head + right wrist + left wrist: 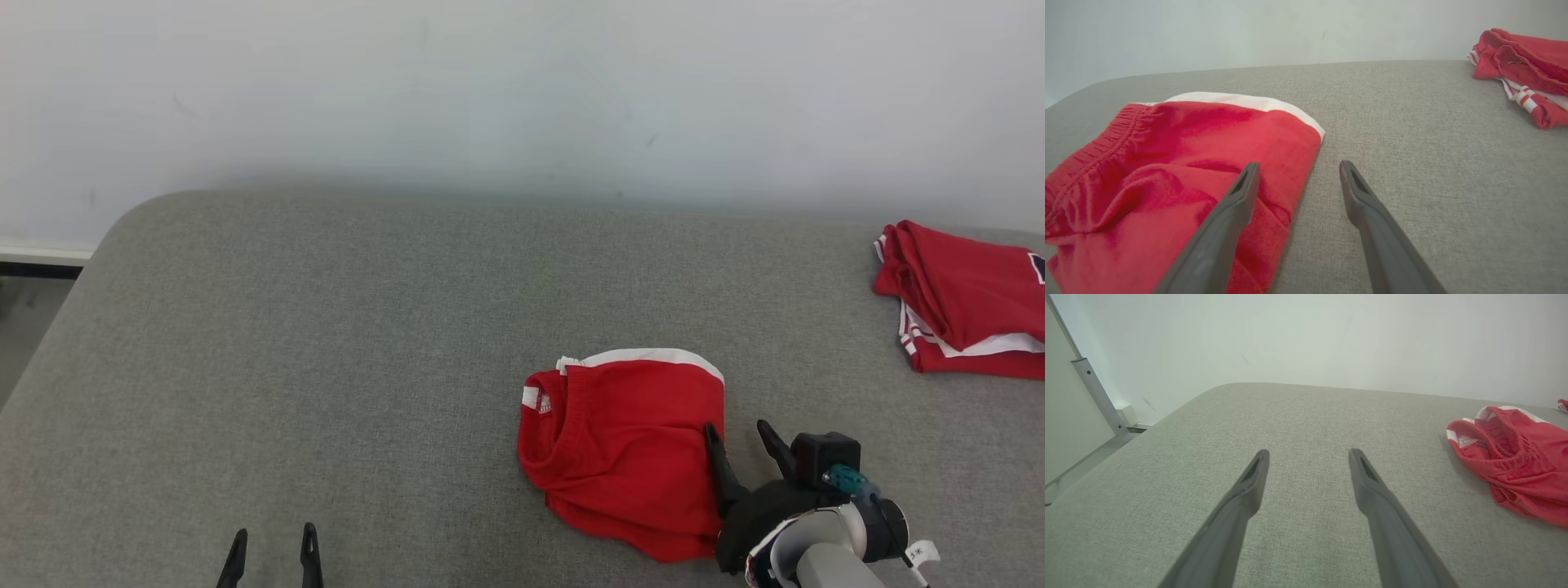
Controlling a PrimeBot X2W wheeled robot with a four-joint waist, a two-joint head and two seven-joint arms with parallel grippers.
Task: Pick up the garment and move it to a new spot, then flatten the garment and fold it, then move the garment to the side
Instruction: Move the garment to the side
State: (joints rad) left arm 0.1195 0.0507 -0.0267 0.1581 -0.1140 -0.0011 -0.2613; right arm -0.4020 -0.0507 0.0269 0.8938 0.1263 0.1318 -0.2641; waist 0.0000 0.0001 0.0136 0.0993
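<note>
Jaws spread, the right gripper [736,429] straddles the right edge of the garment [624,449], folded right of centre on the grey table [367,327]; soft, light and limp, it likely needs pinching through all layers there, while the left gripper [275,535], equally spread, hangs well apart.

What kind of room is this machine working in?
Probably a plain test room for folding clothes: a grey fabric-covered table against a bare white wall, with a red garment and a second red folded pile on it.
</note>
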